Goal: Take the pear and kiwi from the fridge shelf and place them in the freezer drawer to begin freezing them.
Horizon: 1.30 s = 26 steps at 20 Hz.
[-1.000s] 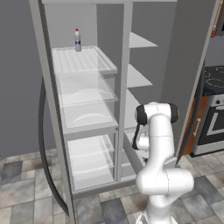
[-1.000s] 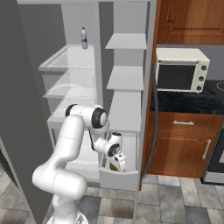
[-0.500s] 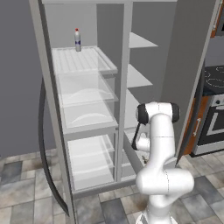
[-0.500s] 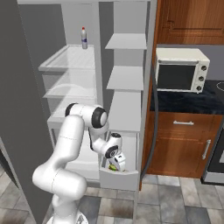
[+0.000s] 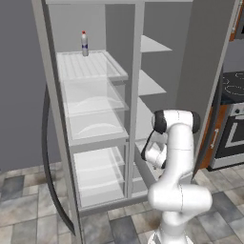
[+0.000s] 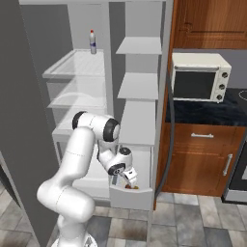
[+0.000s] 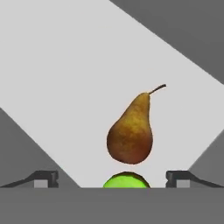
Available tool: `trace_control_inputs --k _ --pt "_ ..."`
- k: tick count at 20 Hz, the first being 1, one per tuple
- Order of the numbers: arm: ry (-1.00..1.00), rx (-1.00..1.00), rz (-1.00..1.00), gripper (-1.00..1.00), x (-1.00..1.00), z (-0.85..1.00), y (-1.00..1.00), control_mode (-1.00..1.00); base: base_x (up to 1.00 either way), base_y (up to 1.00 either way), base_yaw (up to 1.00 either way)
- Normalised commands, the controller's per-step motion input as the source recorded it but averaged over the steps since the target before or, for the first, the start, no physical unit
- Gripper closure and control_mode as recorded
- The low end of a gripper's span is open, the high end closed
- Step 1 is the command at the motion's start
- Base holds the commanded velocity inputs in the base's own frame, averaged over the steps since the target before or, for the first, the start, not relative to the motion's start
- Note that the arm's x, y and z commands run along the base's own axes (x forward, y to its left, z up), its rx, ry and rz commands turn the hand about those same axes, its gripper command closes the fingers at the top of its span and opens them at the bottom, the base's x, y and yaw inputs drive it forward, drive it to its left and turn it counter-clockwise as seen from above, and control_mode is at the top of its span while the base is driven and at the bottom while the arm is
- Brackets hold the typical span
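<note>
The end effector (image 7: 112, 179) is spread wide. Just ahead of it lies a smooth brown pear (image 7: 130, 131); a round bright-green fruit (image 7: 126, 181) sits between its tips.

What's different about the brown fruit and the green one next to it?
The pear is brown; the kiwi is bright green. The pear narrows to a neck with a stem; the kiwi looks round. The pear shows whole; the kiwi is partly cut off at the hand view's bottom. Both lie close together on the white freezer drawer floor.
</note>
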Motion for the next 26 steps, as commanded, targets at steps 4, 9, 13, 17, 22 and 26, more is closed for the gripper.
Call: trace_control_inputs --k 4,9,13,17,22,26 --pt "-0.25 0.0 0.0 -1.0 -0.03 0.39 -0.01 -1.0 0.0 0.0 0.0" --pt "-0.25 0.0 0.0 -1.0 0.0 0.38 -0.01 -1.0 0.0 0.0 0.0" --pt "-0.24 0.0 0.0 -1.0 -0.08 0.22 0.0 -1.0 0.0 0.0 0.0" --pt "-0.23 0.0 0.0 -1.0 -0.3 0.21 0.0 -1.0 0.0 0.0 0.0" --pt "-0.15 0.0 -0.01 -1.0 -0.4 0.4 0.0 -1.0 0.0 0.0 0.0" --pt "-0.03 0.0 -0.03 -1.0 -0.35 0.43 0.0 -1.0 0.0 0.0 0.0"
